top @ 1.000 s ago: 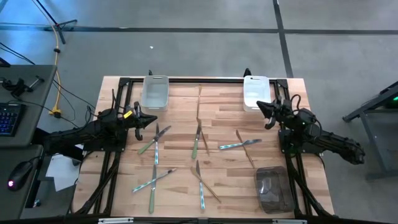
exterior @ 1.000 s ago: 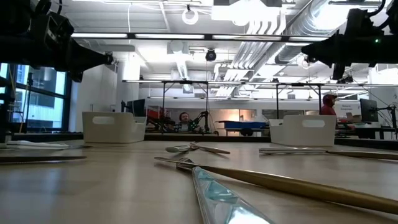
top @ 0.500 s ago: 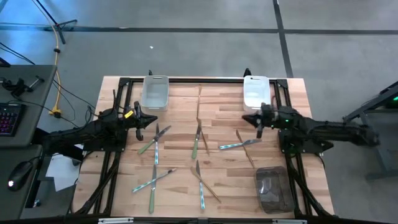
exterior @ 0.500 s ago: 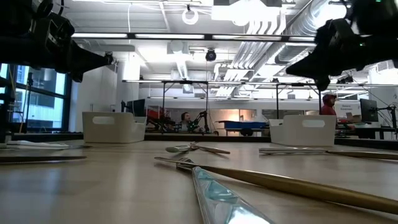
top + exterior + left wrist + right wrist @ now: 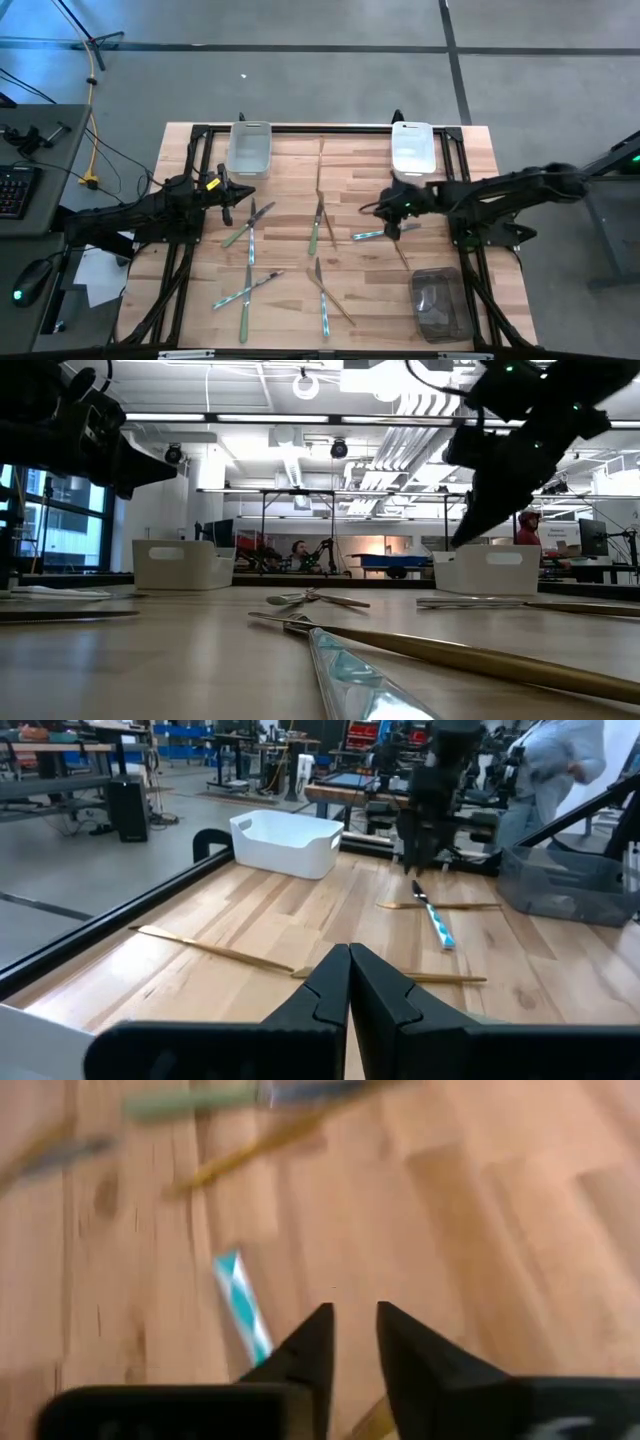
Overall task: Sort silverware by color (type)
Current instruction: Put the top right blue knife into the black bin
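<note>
The silverware lies scattered flat on the wooden table point(image 5: 290, 170): a blue-green piece point(image 5: 374, 234) crossing a gold one point(image 5: 398, 246) at the right, others in the middle point(image 5: 316, 228) and at the left point(image 5: 246, 232). My right gripper point(image 5: 390, 214) hangs tipped down just above the blue-green piece point(image 5: 243, 1308), fingers a little apart, nothing between them. My left gripper point(image 5: 229, 198) waits level at the table's left side, shut and empty point(image 5: 349, 956).
A light grey bin point(image 5: 249, 148) stands at the far left, a white bin point(image 5: 412, 148) at the far right, and a dark bin point(image 5: 438, 304) at the near right. More silverware lies toward the near edge point(image 5: 322, 298). In the low view a blue-green piece point(image 5: 345, 670) and a gold piece point(image 5: 470, 657) lie close up.
My right gripper has swung from the table's right side toward the middle and tipped from level to pointing down, ending over the blue-green piece on the right. The silverware has not moved.
</note>
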